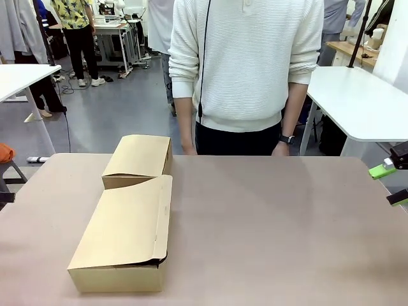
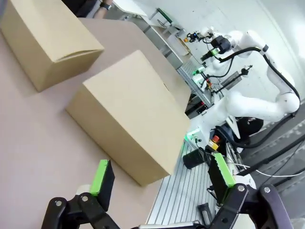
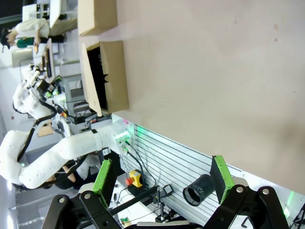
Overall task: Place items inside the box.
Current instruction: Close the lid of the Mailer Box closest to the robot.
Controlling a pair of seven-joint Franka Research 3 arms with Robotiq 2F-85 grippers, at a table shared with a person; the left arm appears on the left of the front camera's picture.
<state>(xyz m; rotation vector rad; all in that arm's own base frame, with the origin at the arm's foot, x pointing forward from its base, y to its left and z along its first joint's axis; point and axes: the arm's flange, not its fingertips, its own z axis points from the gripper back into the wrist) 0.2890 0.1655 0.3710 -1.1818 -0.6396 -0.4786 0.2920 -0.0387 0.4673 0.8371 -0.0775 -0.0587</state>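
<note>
Right pincer (image 3: 162, 181) released, green pads wide apart, nothing between them, hanging at the right edge of the bench (image 3: 214, 71); in the front view its green pad tips (image 1: 382, 170) poke in at the right edge. Left pincer (image 2: 162, 179) also released, pads spread, empty, off the left side of the bench.

Bench top is plain grey-brown and matte, a few faint spots. On its left half sit two cardboard boxes. Near box (image 1: 124, 239) lies short-side toward the robot, top flap lying down over it but not tucked in; in the right wrist view one side gapes dark, contents can't be made out. Far box (image 1: 139, 160) is just behind it, flap down, touching or nearly touching it, can't tell which. No stationery to be made out on the bench.

Person (image 1: 245, 64) in a white knit sweater stands at the far edge, arms down, watch on one wrist, hands near the edge.

Room beyond: grey floor, white tables left and right, other people standing farther back, cables on the floor.
</note>
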